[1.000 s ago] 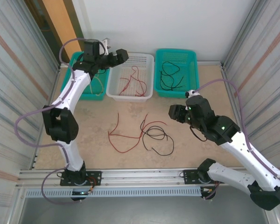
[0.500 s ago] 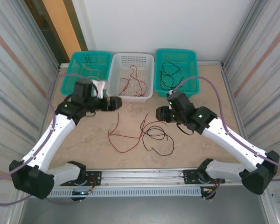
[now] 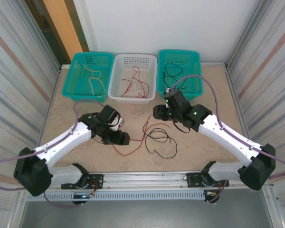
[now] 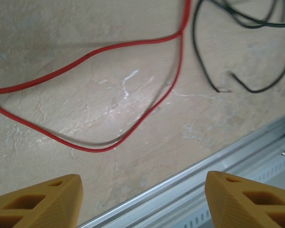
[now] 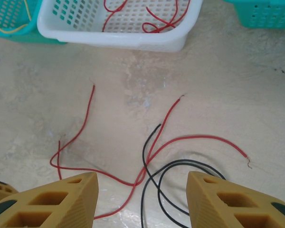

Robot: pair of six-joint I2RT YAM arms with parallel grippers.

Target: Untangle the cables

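Note:
A red cable (image 3: 137,139) and a black cable (image 3: 169,137) lie crossed in loose loops on the table's middle. My left gripper (image 3: 123,138) hovers low at the red loop's left end, open with nothing between its fingers. In the left wrist view the red cable (image 4: 133,43) curves ahead of the open gripper (image 4: 142,192), and the black cable (image 4: 195,38) lies at the upper right. My right gripper (image 3: 156,112) hangs open just behind the tangle. Its wrist view shows the red cable (image 5: 194,137) crossing the black cable (image 5: 146,141) ahead of the open gripper (image 5: 142,190).
Three baskets line the back. The left teal basket (image 3: 75,90) holds a pale yellow cable (image 3: 92,80), the white basket (image 3: 115,92) holds red cables, and the right teal basket (image 3: 197,76) holds black ones. A metal rail (image 4: 204,173) edges the table's near side.
My left arm swung from the back-left basket down to the table beside the red cable, its jaws narrowing somewhat. My right arm moved left and down towards the tangle.

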